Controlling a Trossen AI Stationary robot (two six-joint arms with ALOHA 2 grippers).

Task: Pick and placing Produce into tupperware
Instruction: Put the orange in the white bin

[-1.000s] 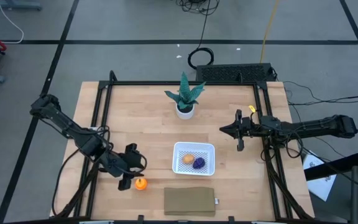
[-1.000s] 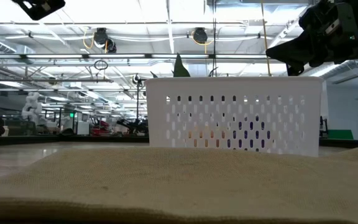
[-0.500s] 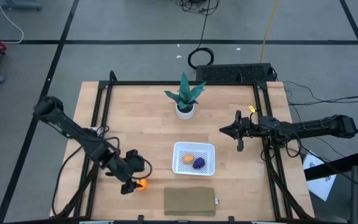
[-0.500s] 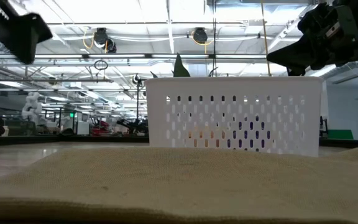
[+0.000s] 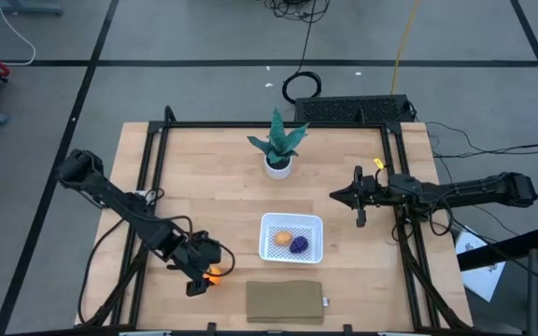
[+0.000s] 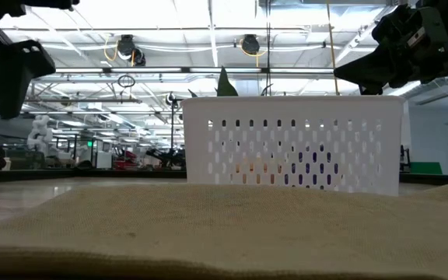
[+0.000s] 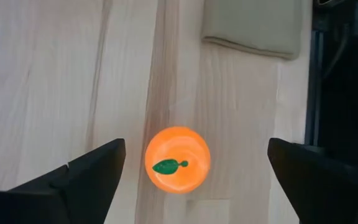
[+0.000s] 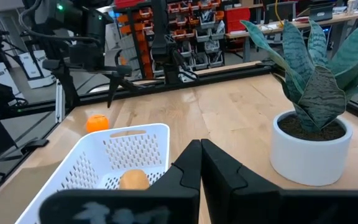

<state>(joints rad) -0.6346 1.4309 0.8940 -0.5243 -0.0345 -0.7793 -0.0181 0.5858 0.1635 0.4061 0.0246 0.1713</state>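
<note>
The bright orange round fruit (image 7: 178, 160) rests on the wooden table near the front left, its green leaf mark facing up. My left gripper (image 7: 196, 149) hangs open over it (image 5: 213, 275), one finger on either side, touching nothing. The white tupperware (image 5: 291, 237) stands in the middle front. In it lie the tan oval fruit (image 5: 282, 238) and the dark purple one (image 5: 299, 245). My right gripper (image 5: 359, 198) waits shut above the table, right of the tupperware (image 8: 123, 149).
A potted green plant (image 5: 278, 149) stands at the far middle. A flat olive-brown pad (image 5: 285, 301) lies at the near edge, right of the orange fruit and in front of the tupperware. Black frame rails run along the table's left and right sides.
My left gripper has moved toward the table's near edge and a little right, and has come down over the orange fruit. The fruit has stayed where it was.
</note>
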